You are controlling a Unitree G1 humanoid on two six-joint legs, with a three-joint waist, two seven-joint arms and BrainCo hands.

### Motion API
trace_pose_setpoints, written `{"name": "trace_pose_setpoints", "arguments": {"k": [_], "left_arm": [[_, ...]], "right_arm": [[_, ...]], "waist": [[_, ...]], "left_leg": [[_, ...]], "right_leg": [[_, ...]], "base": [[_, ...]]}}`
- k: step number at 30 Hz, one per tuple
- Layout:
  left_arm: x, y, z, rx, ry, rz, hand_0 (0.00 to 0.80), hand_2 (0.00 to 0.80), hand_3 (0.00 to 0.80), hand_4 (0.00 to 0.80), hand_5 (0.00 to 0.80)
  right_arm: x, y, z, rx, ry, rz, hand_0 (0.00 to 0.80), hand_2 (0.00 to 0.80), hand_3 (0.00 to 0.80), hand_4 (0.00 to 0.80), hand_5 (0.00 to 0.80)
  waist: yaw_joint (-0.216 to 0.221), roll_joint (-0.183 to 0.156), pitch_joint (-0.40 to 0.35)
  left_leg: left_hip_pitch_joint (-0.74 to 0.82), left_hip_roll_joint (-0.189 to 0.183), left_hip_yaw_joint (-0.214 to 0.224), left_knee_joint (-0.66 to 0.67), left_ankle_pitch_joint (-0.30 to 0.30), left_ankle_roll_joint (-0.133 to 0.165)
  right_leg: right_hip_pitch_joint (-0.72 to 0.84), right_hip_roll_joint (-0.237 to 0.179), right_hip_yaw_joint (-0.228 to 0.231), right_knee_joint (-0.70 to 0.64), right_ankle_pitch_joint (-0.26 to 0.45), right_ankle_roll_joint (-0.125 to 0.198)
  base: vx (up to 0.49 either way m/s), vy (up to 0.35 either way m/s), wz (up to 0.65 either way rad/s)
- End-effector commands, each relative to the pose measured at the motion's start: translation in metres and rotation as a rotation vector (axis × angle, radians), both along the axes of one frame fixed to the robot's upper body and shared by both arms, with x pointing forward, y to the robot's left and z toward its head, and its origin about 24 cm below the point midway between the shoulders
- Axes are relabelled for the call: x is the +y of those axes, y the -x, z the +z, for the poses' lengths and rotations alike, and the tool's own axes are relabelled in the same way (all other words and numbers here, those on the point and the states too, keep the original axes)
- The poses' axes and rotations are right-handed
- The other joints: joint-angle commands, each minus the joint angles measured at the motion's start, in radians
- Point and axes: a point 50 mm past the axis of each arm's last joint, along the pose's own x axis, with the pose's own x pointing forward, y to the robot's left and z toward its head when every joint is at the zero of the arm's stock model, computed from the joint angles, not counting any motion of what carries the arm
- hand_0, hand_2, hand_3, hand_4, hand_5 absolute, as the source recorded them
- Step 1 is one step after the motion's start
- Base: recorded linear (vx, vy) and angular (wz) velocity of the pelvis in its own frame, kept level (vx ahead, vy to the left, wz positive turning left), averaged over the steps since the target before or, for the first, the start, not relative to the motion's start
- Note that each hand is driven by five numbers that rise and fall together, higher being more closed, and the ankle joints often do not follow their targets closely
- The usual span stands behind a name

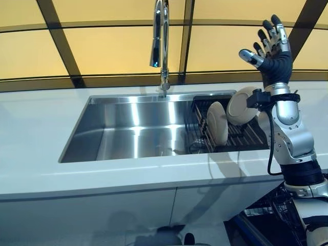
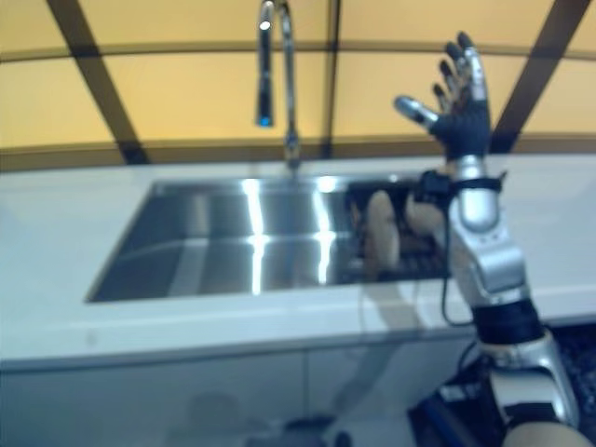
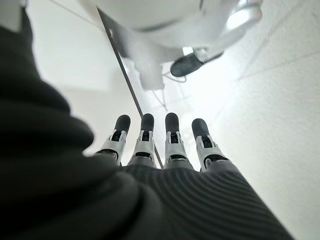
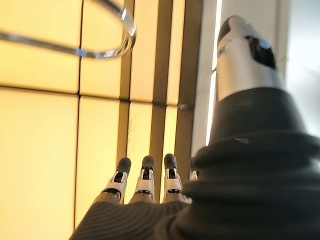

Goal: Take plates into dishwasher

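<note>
Pale, smooth, matte surface (image 1: 41,154) all round a rectangular brushed-steel sink (image 1: 133,130), its floor streaked with bright reflections. Tall chrome faucet (image 1: 162,41) with an arched neck at 12 o'clock behind the sink, spout end dark. Behind that, a glossy yellow panelled wall (image 1: 113,46) crossed by dark bars.

At 3 o'clock inside the sink, a dark wire dish rack (image 1: 241,136) with thin parallel bars. Two round, off-white, smooth plates in it: one plate (image 1: 217,123) standing on edge near the rack's middle, a second plate (image 1: 241,105) at 1 o'clock of the first, leaning tilted and partly hidden behind the right wrist.

Right robot hand (image 1: 272,43) raised high above the rack at 2 o'clock of the scene, palm toward the sink, fingers straight and spread apart, thumb out to the side; holding nothing, touching nothing, well clear of both plates. Same reading in the right wrist view: silver fingers (image 4: 145,182) with dark tips extended against the yellow wall, faucet arch curving above.

Left robot hand (image 3: 165,160) seen only in its own wrist view, fingers straight in a row and apart from any object, pointing down at a pale floor; empty.

At 5 o'clock under the surface edge, a dark dishwasher rack (image 1: 271,215) partly in sight.
</note>
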Motion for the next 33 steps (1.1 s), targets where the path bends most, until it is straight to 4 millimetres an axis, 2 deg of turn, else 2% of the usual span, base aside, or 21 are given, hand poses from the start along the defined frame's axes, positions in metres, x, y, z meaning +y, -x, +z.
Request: {"name": "trace_pose_setpoints", "arguments": {"k": [1, 4, 6, 9, 12, 16, 17, 18, 19, 21, 27, 30, 33], "left_arm": [[0.002, -0.024, 0.005, -0.076, -0.005, -0.088, 0.000, 0.000, 0.000, 0.000, 0.000], [-0.006, -0.030, 0.005, -0.114, -0.002, -0.084, 0.000, 0.000, 0.000, 0.000, 0.000], [-0.010, -0.034, 0.005, -0.139, 0.002, -0.086, 0.000, 0.000, 0.000, 0.000, 0.000], [-0.014, -0.037, 0.006, -0.155, 0.012, -0.095, 0.000, 0.000, 0.000, 0.000, 0.000], [-0.014, -0.037, 0.005, -0.143, 0.014, -0.105, 0.000, 0.000, 0.000, 0.000, 0.000], [-0.015, -0.035, 0.004, -0.117, 0.013, -0.116, 0.000, 0.000, 0.000, 0.000, 0.000], [-0.015, -0.035, 0.004, -0.117, 0.013, -0.116, 0.000, 0.000, 0.000, 0.000, 0.000], [-0.014, -0.035, 0.004, -0.115, 0.014, -0.115, 0.000, 0.000, 0.000, 0.000, 0.000], [-0.015, -0.037, 0.004, -0.113, 0.014, -0.104, 0.000, 0.000, 0.000, 0.000, 0.000], [-0.016, -0.041, 0.005, -0.112, 0.017, -0.101, 0.000, 0.000, 0.000, 0.000, 0.000], [-0.018, -0.054, 0.007, -0.116, 0.010, -0.121, 0.000, 0.000, 0.000, 0.000, 0.000], [-0.016, -0.052, 0.007, -0.103, 0.001, -0.124, 0.000, 0.000, 0.000, 0.000, 0.000], [-0.014, -0.050, 0.007, -0.091, -0.008, -0.124, 0.000, 0.000, 0.000, 0.000, 0.000]], "right_arm": [[0.005, -0.004, 0.029, -0.035, -0.036, 0.061, 0.000, 0.000, 0.000, 0.000, 0.000], [0.009, -0.007, 0.023, 0.027, -0.061, 0.127, 0.000, 0.000, 0.000, 0.000, 0.000], [0.012, -0.007, 0.021, 0.047, -0.066, 0.147, 0.000, 0.000, 0.000, 0.000, 0.000], [0.012, -0.006, 0.022, 0.044, -0.075, 0.137, 0.000, 0.000, 0.000, 0.000, 0.000], [0.013, -0.012, 0.025, 0.056, -0.119, 0.119, 0.000, 0.000, 0.000, 0.000, 0.000], [0.010, -0.019, 0.022, 0.094, -0.175, 0.093, 0.000, 0.000, 0.000, 0.000, 0.000], [0.010, -0.019, 0.021, 0.100, -0.179, 0.092, 0.000, 0.000, 0.000, 0.000, 0.000], [0.007, -0.021, 0.017, 0.118, -0.200, 0.081, 0.000, 0.000, 0.000, 0.000, 0.000], [0.006, -0.021, 0.012, 0.132, -0.214, 0.080, 0.000, 0.000, 0.000, 0.000, 0.000], [-0.007, -0.023, 0.008, 0.155, -0.226, 0.040, 0.000, 0.000, 0.000, 0.000, 0.000], [-0.045, -0.030, 0.006, 0.243, -0.257, -0.057, 0.000, 0.000, 0.000, 0.000, 0.000], [-0.057, -0.034, -0.001, 0.310, -0.261, -0.082, 0.000, 0.000, 0.000, 0.000, 0.000], [-0.062, -0.037, -0.008, 0.343, -0.263, -0.099, 0.000, 0.000, 0.000, 0.000, 0.000]], "waist": [[-0.001, -0.041, -0.036], [-0.001, -0.049, -0.037], [0.004, -0.060, -0.027], [0.013, -0.068, -0.016], [0.029, -0.062, -0.008], [0.049, -0.047, -0.011], [0.051, -0.047, -0.010], [0.053, -0.047, -0.002], [0.048, -0.049, -0.007], [0.034, -0.044, -0.017], [0.023, -0.039, -0.043], [0.025, -0.043, -0.049], [0.029, -0.047, -0.047]], "left_leg": [[-0.014, -0.037, 0.024, 0.129, 0.011, 0.036], [-0.059, 0.000, 0.021, 0.277, 0.097, -0.009], [-0.123, 0.011, 0.005, 0.408, 0.147, -0.028], [-0.177, 0.020, -0.005, 0.466, 0.147, -0.032], [-0.182, 0.036, 0.005, 0.341, 0.141, -0.023], [-0.172, 0.019, -0.033, 0.126, 0.155, -0.014], [-0.172, 0.013, -0.037, 0.113, 0.154, -0.012], [-0.200, -0.001, -0.048, 0.159, 0.154, -0.014], [-0.191, -0.009, -0.041, 0.146, 0.118, -0.003], [-0.153, -0.013, -0.024, 0.091, 0.089, 0.007], [-0.106, -0.023, -0.002, 0.013, 0.083, 0.018], [-0.098, -0.031, 0.006, 0.002, 0.078, 0.026], [-0.094, -0.036, 0.011, -0.003, 0.072, 0.034]], "right_leg": [[-0.032, -0.033, 0.019, 0.071, -0.012, 0.037], [0.005, -0.017, 0.007, 0.047, -0.024, 0.004], [0.030, -0.015, 0.008, 0.043, -0.033, -0.018], [0.053, -0.017, 0.013, 0.038, -0.043, -0.028], [0.083, -0.012, 0.029, 0.016, -0.057, -0.019], [0.105, -0.004, 0.061, -0.003, -0.071, -0.008], [0.108, -0.004, 0.066, -0.004, -0.073, -0.008], [0.111, -0.005, 0.082, 0.002, -0.073, -0.007], [0.108, -0.010, 0.082, 0.001, -0.073, -0.004], [0.104, -0.013, 0.076, 0.003, -0.072, 0.002], [0.104, -0.011, 0.072, -0.003, -0.073, 0.015], [0.102, -0.018, 0.069, -0.002, -0.070, 0.022], [0.099, -0.023, 0.069, 0.002, -0.068, 0.027]], "base": [[0.149, -0.231, -0.02], [0.107, -0.229, -0.01], [0.063, -0.192, -0.03], [0.042, -0.085, -0.14], [0.080, 0.037, -0.09], [0.098, 0.105, -0.11], [0.070, 0.087, -0.09], [0.047, 0.086, -0.21], [0.051, 0.117, -0.49], [0.055, 0.133, -0.58], [0.069, 0.112, 0.01], [0.058, 0.089, 0.02], [0.024, 0.055, 0.00]]}}
